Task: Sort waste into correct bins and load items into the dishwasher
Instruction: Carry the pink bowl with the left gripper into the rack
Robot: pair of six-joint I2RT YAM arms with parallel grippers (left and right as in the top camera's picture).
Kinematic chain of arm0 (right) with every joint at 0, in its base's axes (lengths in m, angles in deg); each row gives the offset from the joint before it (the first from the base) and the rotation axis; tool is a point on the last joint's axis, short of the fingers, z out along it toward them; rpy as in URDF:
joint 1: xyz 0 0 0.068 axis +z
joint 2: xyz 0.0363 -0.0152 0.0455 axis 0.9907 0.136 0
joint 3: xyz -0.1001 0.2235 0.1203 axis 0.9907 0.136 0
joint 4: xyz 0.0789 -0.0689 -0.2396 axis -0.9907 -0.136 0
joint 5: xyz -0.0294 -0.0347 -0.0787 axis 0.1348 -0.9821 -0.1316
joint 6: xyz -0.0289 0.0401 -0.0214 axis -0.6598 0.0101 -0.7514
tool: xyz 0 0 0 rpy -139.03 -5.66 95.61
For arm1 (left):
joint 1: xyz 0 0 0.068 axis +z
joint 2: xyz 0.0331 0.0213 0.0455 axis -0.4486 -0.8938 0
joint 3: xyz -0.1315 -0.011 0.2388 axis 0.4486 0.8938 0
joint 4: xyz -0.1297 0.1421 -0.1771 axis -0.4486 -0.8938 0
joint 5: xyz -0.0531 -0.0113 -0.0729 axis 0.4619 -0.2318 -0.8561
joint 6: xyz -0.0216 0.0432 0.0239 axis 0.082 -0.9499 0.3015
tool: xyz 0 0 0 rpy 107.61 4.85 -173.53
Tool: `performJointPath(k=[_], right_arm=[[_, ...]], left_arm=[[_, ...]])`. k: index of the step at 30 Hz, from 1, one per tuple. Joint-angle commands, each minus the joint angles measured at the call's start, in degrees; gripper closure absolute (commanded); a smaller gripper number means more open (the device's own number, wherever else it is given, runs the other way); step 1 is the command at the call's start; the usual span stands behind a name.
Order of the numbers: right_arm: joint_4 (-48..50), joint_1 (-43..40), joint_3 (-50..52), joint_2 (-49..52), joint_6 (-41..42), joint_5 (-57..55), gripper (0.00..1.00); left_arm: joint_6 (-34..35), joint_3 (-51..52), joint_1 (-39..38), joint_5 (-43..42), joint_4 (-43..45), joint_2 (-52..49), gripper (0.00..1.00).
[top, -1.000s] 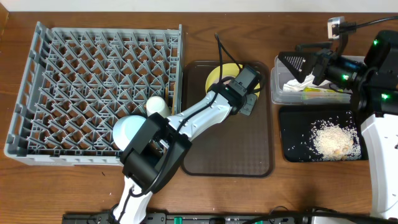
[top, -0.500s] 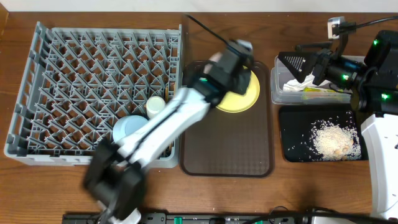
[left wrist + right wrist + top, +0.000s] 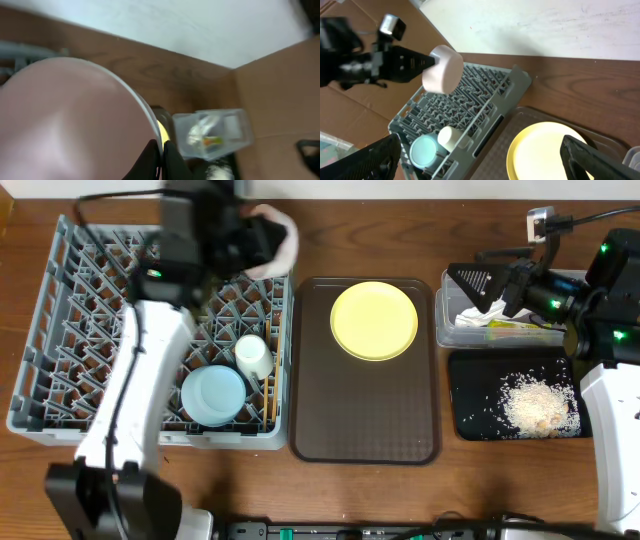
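Left hand [image 3: 161, 152] pinches the pinkish-white bowl [image 3: 65, 120] by its rim near the desk's [image 3: 400, 210] far edge; rigid, slick, likely breakable.

1. Our left arm [image 3: 150, 370] has smooth white links, black joints and a looping black cable [image 3: 110, 196].
2. Our right arm [image 3: 612, 420] is white below, black above, dotted with green lights [image 3: 603, 248].
3. The right gripper [image 3: 465, 287] has black wedge-shaped fingers.

- This looks like a robotics lab bench, not a real kitchen: a left arm [image 3: 135, 395] and a right arm [image 3: 605, 405], both cabled, stand at one wooden table [image 3: 470, 240].
- A bare white wall [image 3: 545, 20] rises behind, with brown cardboard [image 3: 350, 115] beyond the table's edge.
- A grey dish rack [image 3: 60, 330] sits straight on the tabletop.
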Motion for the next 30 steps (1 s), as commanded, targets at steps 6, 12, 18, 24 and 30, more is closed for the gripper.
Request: performJointPath(k=[6,12,18,24,30], right_arm=[[-0.09,-0.04,0.0,0.0,-0.85,0.07,0.01],[-0.09,-0.02,0.0,0.0,-0.85,0.07,0.01],[-0.09,-0.02,0.0,0.0,-0.85,0.09,0.01],[-0.09,-0.04,0.0,0.0,-0.85,0.09,0.01],[-0.09,-0.04,0.0,0.0,-0.85,0.07,0.01]], left_arm=[[7.43,-0.04,16.11,-33.99,0.46,-10.67,0.92],[10.51,-0.04,23.12,-43.69,2.73,-18.71,0.92],[10.47,1.25,27.21,-43.85,0.31,-22.82,0.92],[9.4,3.19,28.72,-43.6,0.26,-22.91,0.87],[5.9,3.19,29.9,-42.1,-3.91,-22.91,0.68]])
